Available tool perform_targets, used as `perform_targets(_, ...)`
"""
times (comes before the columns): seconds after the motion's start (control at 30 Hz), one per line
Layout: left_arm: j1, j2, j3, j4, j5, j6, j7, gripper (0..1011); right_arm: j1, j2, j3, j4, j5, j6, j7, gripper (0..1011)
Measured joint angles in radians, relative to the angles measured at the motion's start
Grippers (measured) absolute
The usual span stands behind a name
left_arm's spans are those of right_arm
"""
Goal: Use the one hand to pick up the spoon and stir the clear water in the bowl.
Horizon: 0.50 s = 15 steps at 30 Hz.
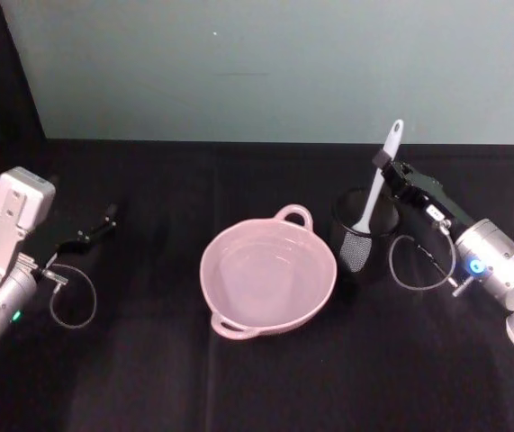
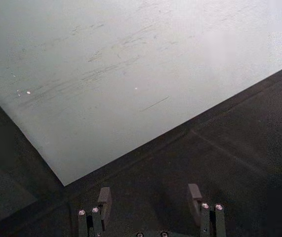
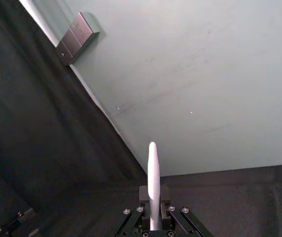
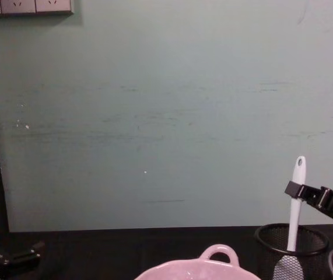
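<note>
**Base:** What have you got on the right side?

**Me:** From the head camera I read the right gripper (image 1: 384,162) reaching in from the right edge, just above the black mesh cup (image 1: 363,236); its fingers are pinched on the handle of the spoon (image 1: 376,191), a little below the tip with the oval hole; the right wrist camera shows the white handle rising straight up between the closed-in pads

**Base:** And the spoon itself?

**Me:** Standing nearly upright, leaning slightly toward the back wall (image 4: 154,116); the paddle head is down inside the mesh cup — in the chest view I can see it through the wire, low in the cup; I cannot tell whether the head rests on the cup's bottom

**Base:** Bowl?

**Me:** Pink bowl (image 1: 268,274) sits mid-table on the black cloth (image 1: 148,378), just to the left of the cup, close beside it; one loop handle points to the wall, another toward me; clear water inside, surface glossy

**Base:** Left arm?

**Me:** Left gripper (image 1: 94,229) is parked at the far left, well apart from the bowl; the left wrist camera shows its fingers (image 2: 103,200) spread with bare cloth between them — nothing held
</note>
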Motion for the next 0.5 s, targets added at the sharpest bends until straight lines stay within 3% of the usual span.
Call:
perform_targets(0.37,0.000,0.000,0.000,0.000,0.000,0.000,0.000,1011,0.003,0.001,-0.007,0.011,0.007,0.019,0.012,120)
perform_targets(0.5,0.000,0.000,0.000,0.000,0.000,0.000,0.000,1011,0.003,0.001,-0.007,0.010,0.006,0.018,0.011,189)
